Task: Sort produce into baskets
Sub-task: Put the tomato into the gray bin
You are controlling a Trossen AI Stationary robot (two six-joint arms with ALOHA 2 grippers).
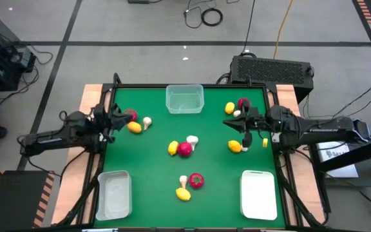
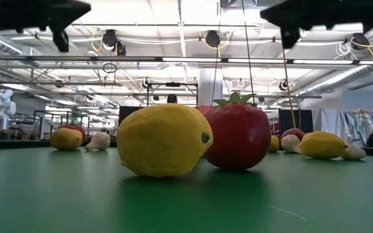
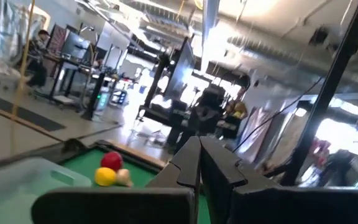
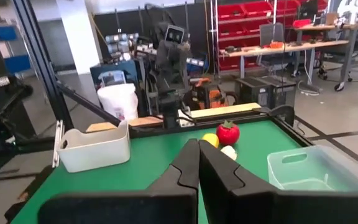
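Toy produce lies in loose groups on the green table [image 1: 153, 167]. Red, yellow and mushroom pieces lie by my left gripper [image 1: 134, 127], in the middle [image 1: 185, 149], near the front [image 1: 196, 180] and at the far right [image 1: 243, 102]. A lemon [image 1: 235, 146] lies below my right gripper. Three baskets stand at the far middle [image 1: 184, 98], near left [image 1: 114, 193] and near right [image 1: 259, 193]. My left gripper [image 1: 116, 120] is shut and empty above the table's left side, as the left wrist view shows [image 3: 199, 163]. My right gripper [image 1: 240, 122] is shut and empty on the right, as the right wrist view shows [image 4: 198, 163].
Black frame rails run along the table's edges [image 1: 272, 129]. A black box [image 1: 272, 69] stands beyond the far right corner. In the low view a lemon [image 2: 164, 140] and a tomato [image 2: 238, 134] stand close to the camera. People show in the room behind.
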